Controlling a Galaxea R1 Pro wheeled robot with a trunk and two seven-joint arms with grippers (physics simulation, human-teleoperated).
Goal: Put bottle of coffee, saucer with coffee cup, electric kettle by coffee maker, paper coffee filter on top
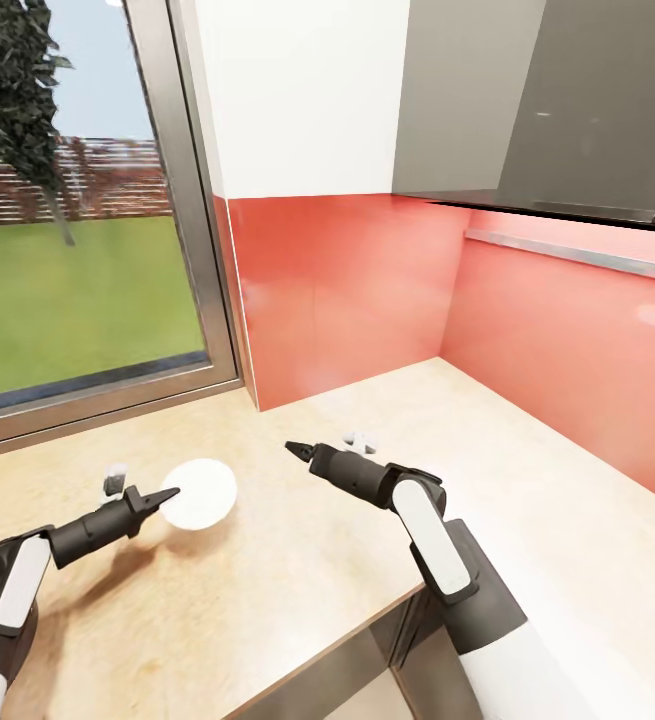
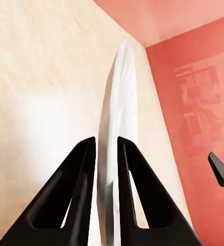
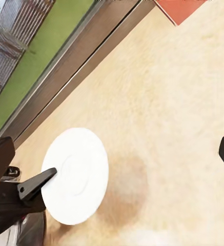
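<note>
My left gripper (image 1: 170, 494) clenched on saucer (image 1: 200, 493) rim, plate held above beige desk (image 1: 297, 540), near window (image 1: 77, 250). Left wrist view: saucer (image 2: 119, 128) edge-on between black fingers (image 2: 83, 174), thin white sliver. Right wrist view: same saucer (image 3: 77, 177) seen as full round face, shadow on desk (image 3: 158, 102) beside it, left gripper (image 3: 50, 174) at rim. My right gripper (image 1: 293, 448) points left over desk, toward window side; fingers wide apart, open. Small white things (image 1: 362, 439) behind right arm, partly hidden, unreadable.
</note>
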